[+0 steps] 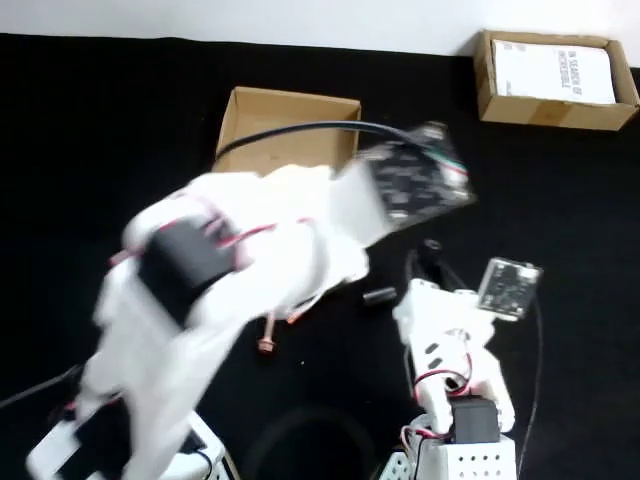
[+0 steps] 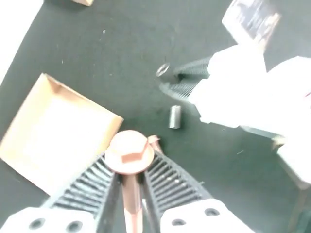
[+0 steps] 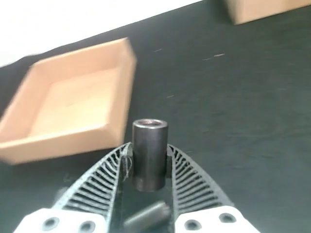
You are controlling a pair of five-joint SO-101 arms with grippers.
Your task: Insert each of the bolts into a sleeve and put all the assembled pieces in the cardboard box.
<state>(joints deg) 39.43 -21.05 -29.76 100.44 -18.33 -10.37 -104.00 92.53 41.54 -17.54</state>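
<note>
My left gripper [image 2: 130,164] is shut on a copper bolt [image 2: 128,154], whose hex head stands above the fingers. In the high view the left arm [image 1: 230,290] stretches over the table's middle. My right gripper [image 3: 148,149] is shut on a dark metal sleeve [image 3: 149,154], held upright with its open bore on top. The left wrist view shows the same sleeve [image 2: 163,71] in the right gripper further off. The open cardboard box [image 1: 285,125] sits behind both arms and looks empty [image 3: 68,111]. A loose sleeve [image 1: 378,295] lies on the black table between the arms.
Two copper bolts [image 1: 268,338] lie on the table near the left arm. A second cardboard box [image 1: 555,80] with a white sheet in it stands at the back right. The table is covered in black cloth [image 1: 560,220].
</note>
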